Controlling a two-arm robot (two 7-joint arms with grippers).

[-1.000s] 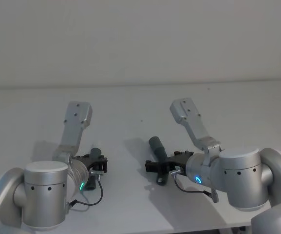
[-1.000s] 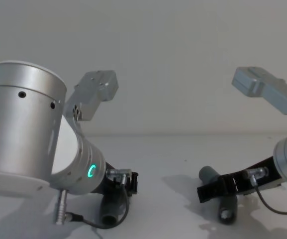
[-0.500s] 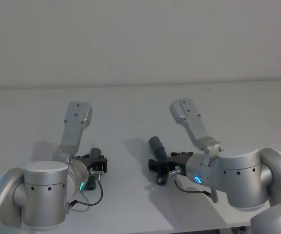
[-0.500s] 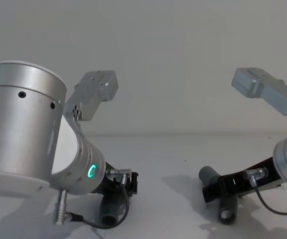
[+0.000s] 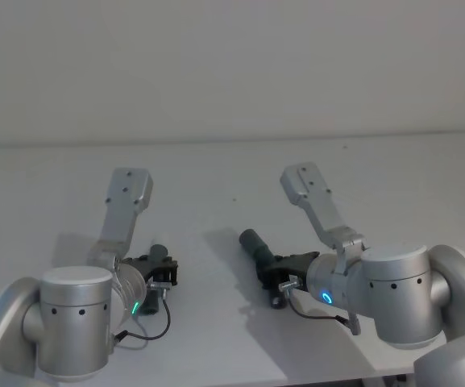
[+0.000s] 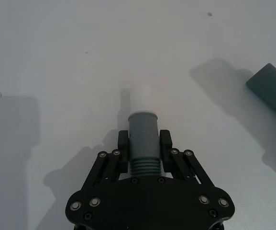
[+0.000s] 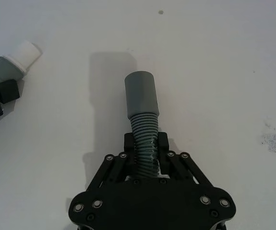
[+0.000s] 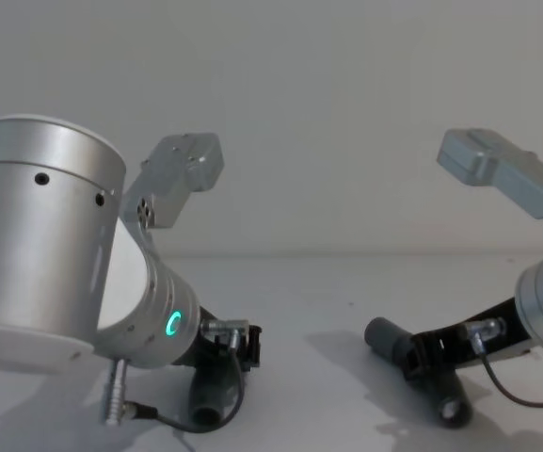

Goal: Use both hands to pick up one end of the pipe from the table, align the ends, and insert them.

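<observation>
Left gripper [image 6: 144, 145] clamps the spigot hose [image 6: 143, 165] at its cuff [image 6: 143, 127]. Right gripper [image 7: 146, 145] pinches the other hose [image 7: 141, 96] on its ribs [image 7: 145, 128]

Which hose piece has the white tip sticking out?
The hose piece in the left gripper: a white spigot sticks out of its cuff. The other hose piece, in the right gripper, ends in a plain grey cuff.
</observation>
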